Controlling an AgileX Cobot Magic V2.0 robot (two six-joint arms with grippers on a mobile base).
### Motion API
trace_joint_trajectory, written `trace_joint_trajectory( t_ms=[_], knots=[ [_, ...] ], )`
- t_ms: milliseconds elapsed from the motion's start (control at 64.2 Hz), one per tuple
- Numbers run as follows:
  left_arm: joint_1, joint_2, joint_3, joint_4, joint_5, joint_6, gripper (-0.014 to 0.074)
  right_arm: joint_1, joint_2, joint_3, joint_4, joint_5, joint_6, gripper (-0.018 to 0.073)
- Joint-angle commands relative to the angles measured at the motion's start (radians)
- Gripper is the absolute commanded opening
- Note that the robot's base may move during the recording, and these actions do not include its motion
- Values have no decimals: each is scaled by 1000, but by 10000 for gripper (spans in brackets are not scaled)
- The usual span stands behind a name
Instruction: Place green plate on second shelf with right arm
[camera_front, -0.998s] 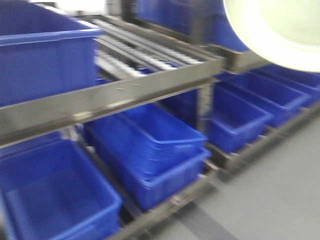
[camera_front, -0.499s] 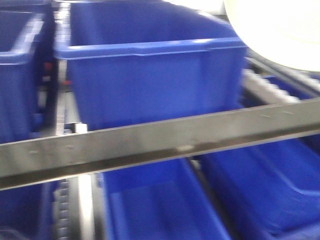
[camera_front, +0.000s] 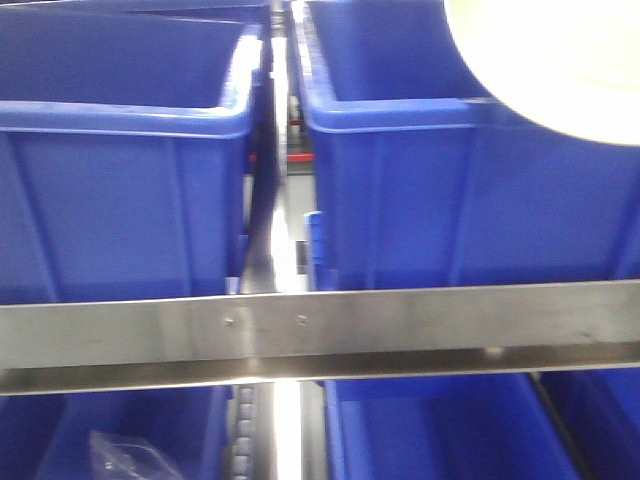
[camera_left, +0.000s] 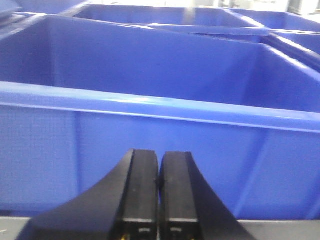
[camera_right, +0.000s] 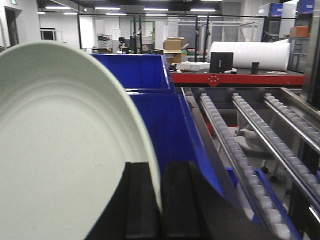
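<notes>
The green plate (camera_right: 65, 150) fills the left of the right wrist view, held on edge, its rim clamped between the two black fingers of my right gripper (camera_right: 159, 172). The front view catches the same plate (camera_front: 560, 60) at the top right corner, in front of a blue bin; the right gripper itself is out of that view. My left gripper (camera_left: 158, 165) is shut with nothing between its fingers, facing the wall of a blue bin (camera_left: 160, 130). A grey metal shelf rail (camera_front: 320, 335) crosses the front view.
Two large blue bins (camera_front: 120, 180) (camera_front: 450, 190) stand side by side on the shelf behind the rail, more bins below. The right wrist view has blue bins (camera_right: 160, 115) beside the plate and roller tracks (camera_right: 235, 150) running away to the right.
The front view has swung left along the rack: the roller shelf and floor are gone, and two blue bins now sit square behind the rail. The plate stays at the top right.
</notes>
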Motion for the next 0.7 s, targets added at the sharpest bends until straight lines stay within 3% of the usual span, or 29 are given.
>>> trace_joint_trajectory(
  t_ms=[0,686],
  knots=[
    [-4,-17,41,-3,-83,-4,131,-5,-5,-31,7,-111,3,32],
    [-4,-17,41,-3,-83,-4,131,-5,-5,-31,7,-115,3,32]
  ],
)
